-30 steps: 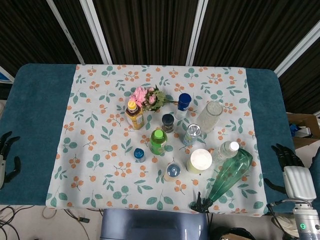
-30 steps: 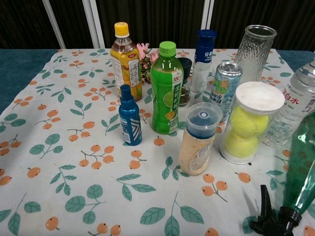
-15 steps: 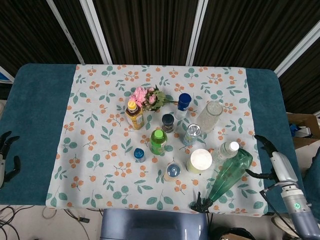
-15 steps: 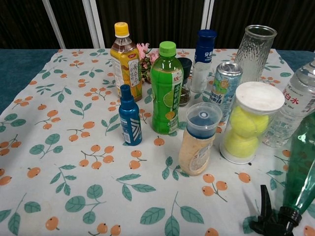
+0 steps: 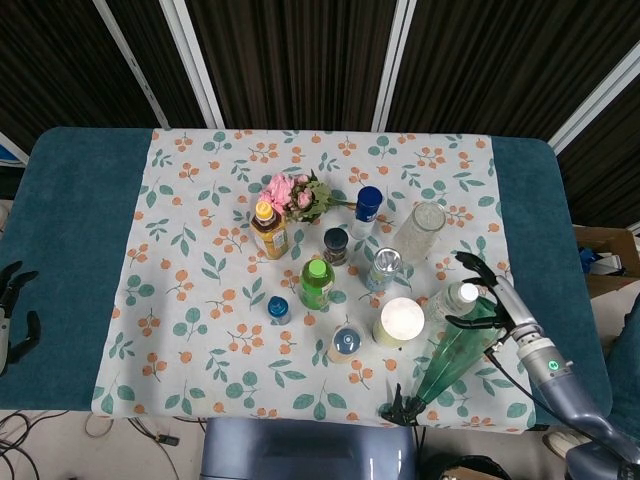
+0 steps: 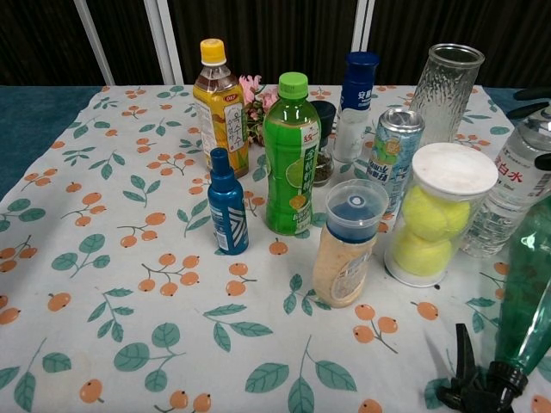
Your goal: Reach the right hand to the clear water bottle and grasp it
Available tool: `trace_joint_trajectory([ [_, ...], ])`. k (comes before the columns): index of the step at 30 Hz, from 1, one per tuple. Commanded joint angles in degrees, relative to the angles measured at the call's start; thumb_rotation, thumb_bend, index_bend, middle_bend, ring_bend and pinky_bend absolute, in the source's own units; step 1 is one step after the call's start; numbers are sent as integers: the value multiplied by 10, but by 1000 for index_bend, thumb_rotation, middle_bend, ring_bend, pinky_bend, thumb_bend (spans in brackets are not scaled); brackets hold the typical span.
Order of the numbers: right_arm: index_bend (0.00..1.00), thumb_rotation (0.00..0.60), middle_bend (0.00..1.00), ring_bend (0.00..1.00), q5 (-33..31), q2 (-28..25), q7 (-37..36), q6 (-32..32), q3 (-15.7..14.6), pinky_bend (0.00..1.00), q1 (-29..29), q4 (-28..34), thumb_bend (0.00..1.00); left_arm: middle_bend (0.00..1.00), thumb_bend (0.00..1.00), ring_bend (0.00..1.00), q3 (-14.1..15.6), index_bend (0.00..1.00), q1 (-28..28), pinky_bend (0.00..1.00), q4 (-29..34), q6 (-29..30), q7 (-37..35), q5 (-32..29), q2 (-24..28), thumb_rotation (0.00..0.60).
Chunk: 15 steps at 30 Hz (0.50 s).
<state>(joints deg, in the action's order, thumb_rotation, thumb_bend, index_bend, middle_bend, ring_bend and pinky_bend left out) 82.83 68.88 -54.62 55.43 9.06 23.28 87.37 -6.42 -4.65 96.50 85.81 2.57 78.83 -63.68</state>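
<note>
The right hand (image 5: 487,292), fingers spread wide and empty, flanked the upright clear water bottle (image 5: 452,300) from its three o'clock.

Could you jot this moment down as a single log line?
right robot hand: open, beside clear water bottle | grasp: not yet | left robot hand: idle at table edge
</note>
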Motion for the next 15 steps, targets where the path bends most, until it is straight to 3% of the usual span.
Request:
trace_joint_trajectory([
  [1, 117, 600, 141, 123, -12, 17, 10, -11, 3, 218, 10, -12, 192, 75, 589, 110, 0, 191, 0, 0, 0, 0, 0, -1, 0, 600],
  [15, 182, 600, 207, 141, -25, 44, 37, -2, -11, 218, 7, -28, 192, 74, 588, 110, 0, 191, -1, 0, 1, -4, 3, -4, 1, 600],
])
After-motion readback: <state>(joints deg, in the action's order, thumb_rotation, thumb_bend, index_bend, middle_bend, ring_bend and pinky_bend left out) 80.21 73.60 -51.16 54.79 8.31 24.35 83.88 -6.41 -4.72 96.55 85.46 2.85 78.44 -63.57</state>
